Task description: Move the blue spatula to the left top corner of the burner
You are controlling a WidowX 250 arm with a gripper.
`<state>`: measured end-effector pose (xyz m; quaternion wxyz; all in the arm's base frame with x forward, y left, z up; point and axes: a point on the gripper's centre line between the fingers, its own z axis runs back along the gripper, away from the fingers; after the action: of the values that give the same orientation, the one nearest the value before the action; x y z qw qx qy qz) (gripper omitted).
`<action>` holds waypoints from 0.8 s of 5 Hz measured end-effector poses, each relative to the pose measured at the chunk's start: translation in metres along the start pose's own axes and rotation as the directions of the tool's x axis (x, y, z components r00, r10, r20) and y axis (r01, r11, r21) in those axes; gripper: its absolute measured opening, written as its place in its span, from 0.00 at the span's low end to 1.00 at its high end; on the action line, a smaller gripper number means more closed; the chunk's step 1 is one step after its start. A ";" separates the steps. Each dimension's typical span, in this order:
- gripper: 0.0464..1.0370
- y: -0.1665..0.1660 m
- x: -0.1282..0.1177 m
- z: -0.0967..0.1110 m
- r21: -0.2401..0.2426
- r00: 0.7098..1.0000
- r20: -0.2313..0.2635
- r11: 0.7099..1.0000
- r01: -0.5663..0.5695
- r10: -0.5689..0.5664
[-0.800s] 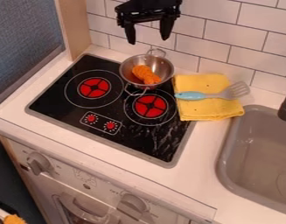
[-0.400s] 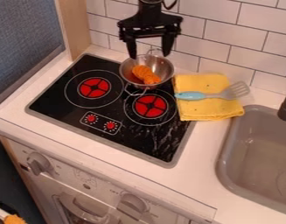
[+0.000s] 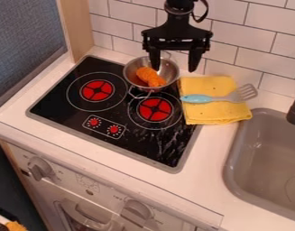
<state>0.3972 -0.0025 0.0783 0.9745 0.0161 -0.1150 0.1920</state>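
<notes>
I've brought the arm (image 3: 178,32) down and rightward, its jaws spread wide and empty, which I judge sets up the grasp: the blue spatula (image 3: 200,99) lies across the yellow cloth (image 3: 204,113), right of the burner (image 3: 53,101). A tiled wall (image 3: 258,40) backs the white bench (image 3: 206,180); the sink (image 3: 261,153) sits right, a metal pot (image 3: 134,77) on the burner holds orange food (image 3: 150,77).

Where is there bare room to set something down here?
Bare: the stovetop at the picture's left, including its left burner; the counter between stovetop and sink.
Crowded: the back, with pot, cloth and spatula.
</notes>
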 end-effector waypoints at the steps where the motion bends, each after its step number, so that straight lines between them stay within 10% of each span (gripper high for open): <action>1: 0.96 -0.005 -0.009 0.014 -0.040 0.986 0.002 0.986 0.164 -0.164; 3: 0.96 -0.015 -0.029 0.028 -0.095 0.854 0.011 0.849 0.519 -0.521; 4: 0.96 -0.029 -0.029 0.024 -0.115 0.699 0.007 0.694 0.711 -0.715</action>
<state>0.3764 -0.0421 0.0957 0.9741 0.0028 -0.0914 -0.2068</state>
